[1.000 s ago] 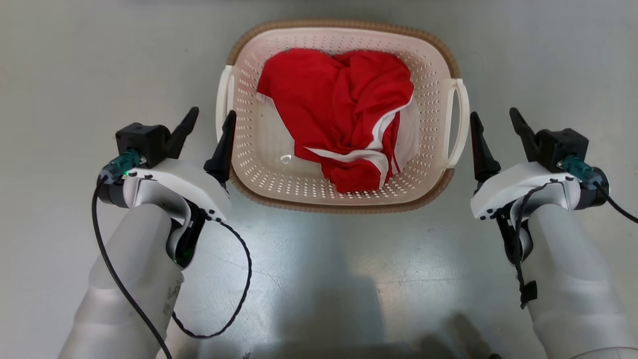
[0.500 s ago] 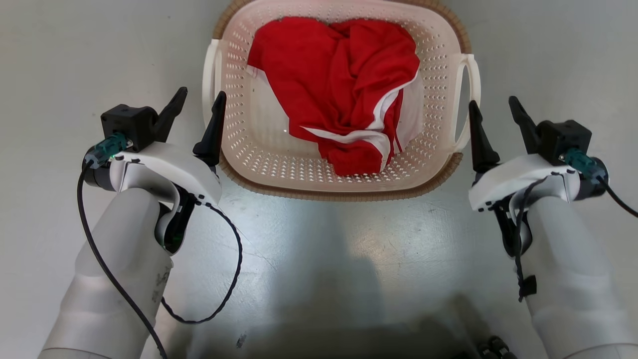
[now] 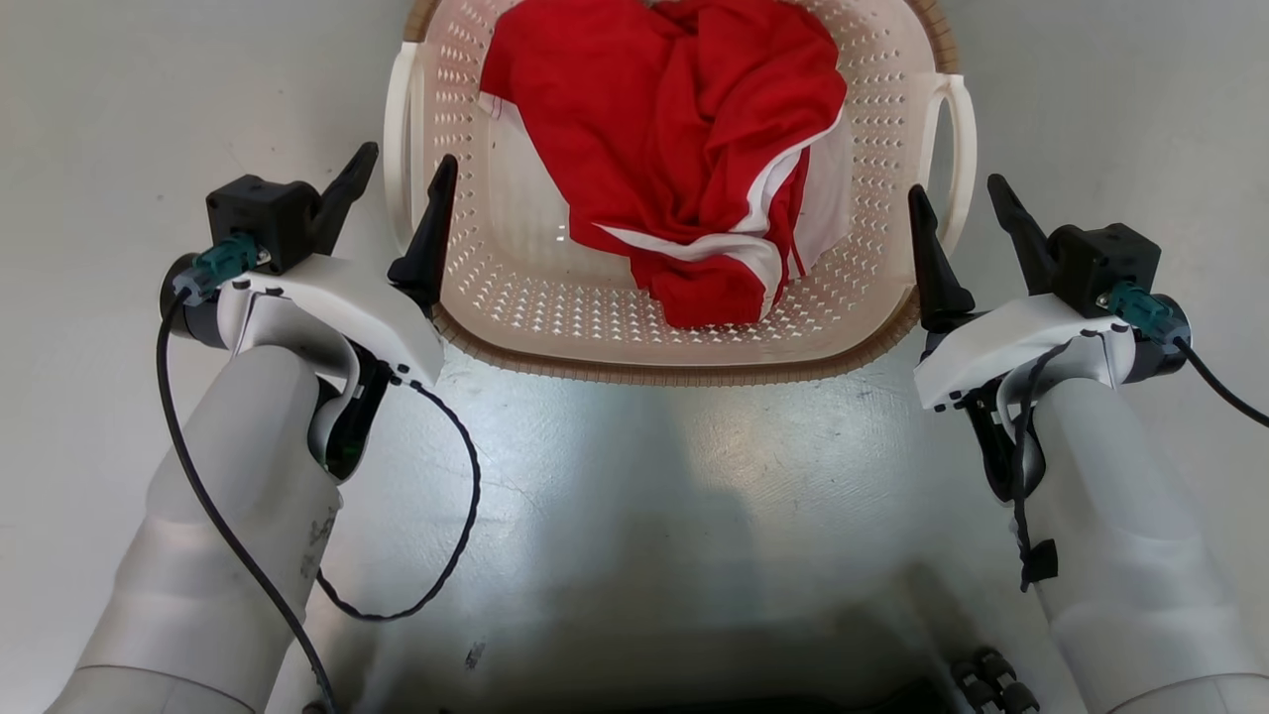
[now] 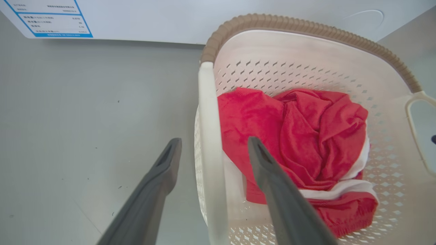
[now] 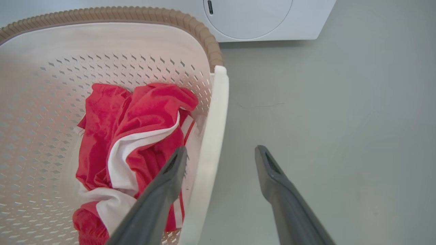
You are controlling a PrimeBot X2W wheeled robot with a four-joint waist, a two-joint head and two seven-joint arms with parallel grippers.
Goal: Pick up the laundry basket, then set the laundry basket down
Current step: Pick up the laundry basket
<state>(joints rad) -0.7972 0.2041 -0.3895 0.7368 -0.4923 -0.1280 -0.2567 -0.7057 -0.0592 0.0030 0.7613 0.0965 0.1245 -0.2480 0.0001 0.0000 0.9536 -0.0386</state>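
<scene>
Both grippers are spread, nothing pinched. Left gripper [image 3: 408, 157] straddles the left loop handle [image 3: 399, 119]: one finger outside, one inside the laundry basket [image 3: 595, 332]. Right gripper [image 3: 954, 186] straddles the right handle [image 3: 962, 139] the same way. Basket sits on the grey floor [image 3: 634, 476] between both arms, red-and-white garment [image 3: 684, 129] crumpled inside. White appliance [image 5: 259, 20] stands beyond it.

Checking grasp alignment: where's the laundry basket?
The laundry basket sits on the floor, top centre of the head view, its handles straddled by the left tool and right tool.
</scene>
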